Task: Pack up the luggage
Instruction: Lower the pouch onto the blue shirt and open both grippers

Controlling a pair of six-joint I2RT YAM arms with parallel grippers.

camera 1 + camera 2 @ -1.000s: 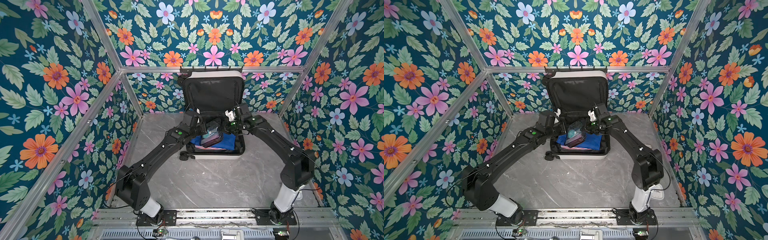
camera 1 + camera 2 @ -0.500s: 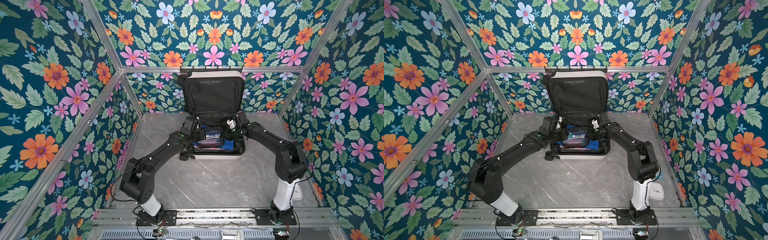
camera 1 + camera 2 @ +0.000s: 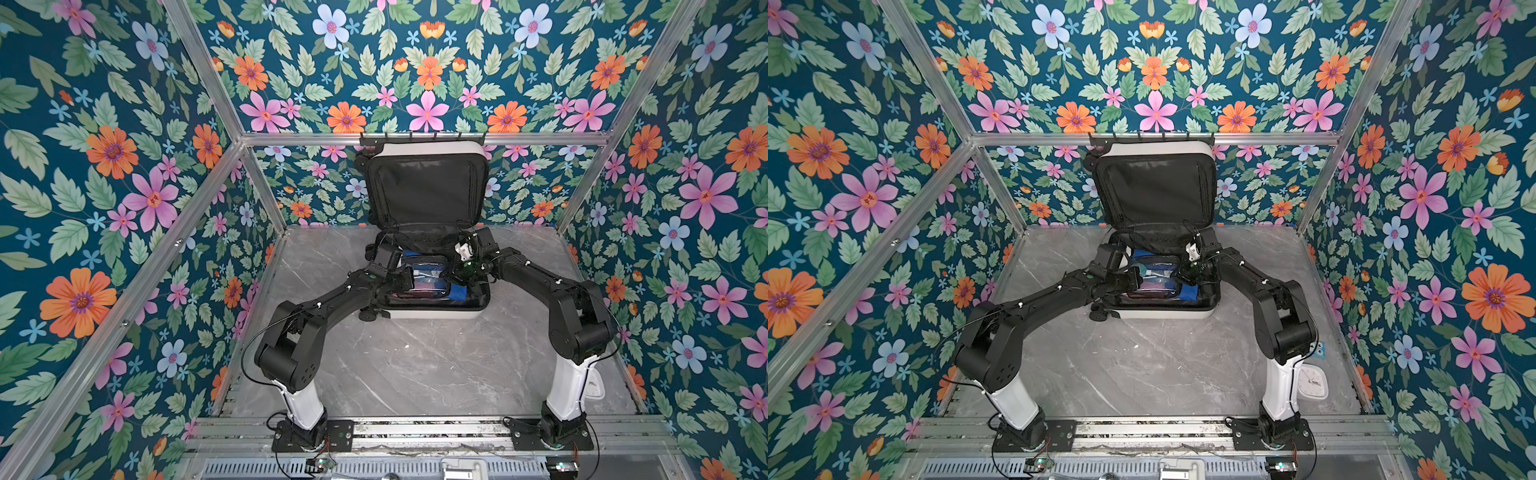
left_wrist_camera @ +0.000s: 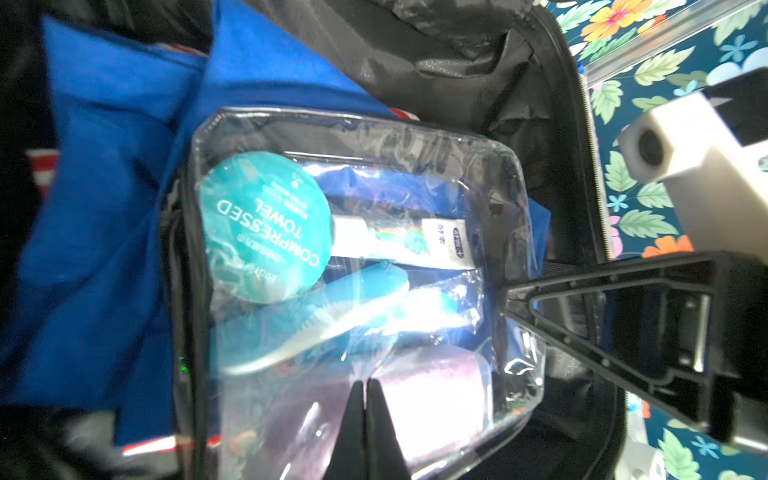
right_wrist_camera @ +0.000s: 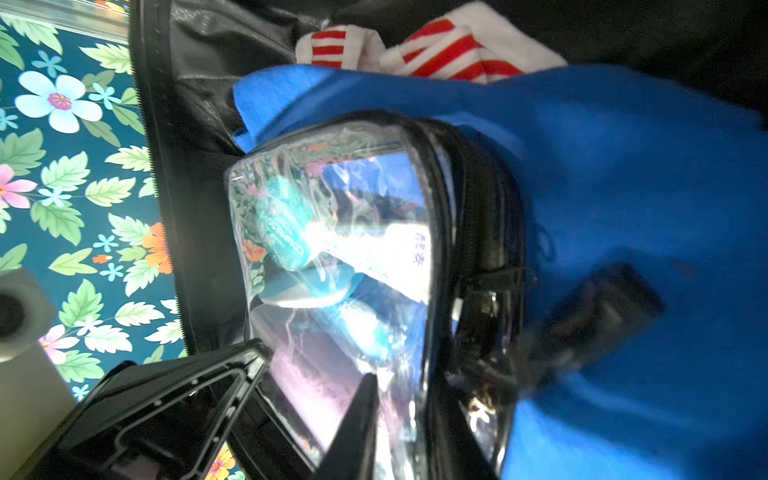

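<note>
The luggage [image 3: 424,313] [image 3: 1163,313] lies open at the back of the table in both top views, its black-lined lid upright. A clear black-edged toiletry pouch [image 3: 428,276] [image 3: 1156,276] [image 4: 353,270] [image 5: 345,249] rests inside it on blue cloth [image 4: 104,208]. The pouch holds a teal compressed towel, a toothbrush and a tube. My left gripper [image 3: 409,276] [image 4: 365,382] is shut, its tips pinching a fold of the pouch's clear film. My right gripper [image 3: 457,270] [image 5: 405,399] is at the pouch's opposite end. Its fingers stand slightly apart, the pouch's edge between them.
Red-and-white striped socks [image 5: 436,50] lie beyond the blue cloth in the luggage. A small white clock-like object [image 3: 1312,380] sits near the right arm's base. Floral walls and aluminium posts enclose the marble table [image 3: 415,365].
Both grippers came down with the pouch from above the luggage and laid it flat on the blue cloth. The right jaws have parted slightly.
</note>
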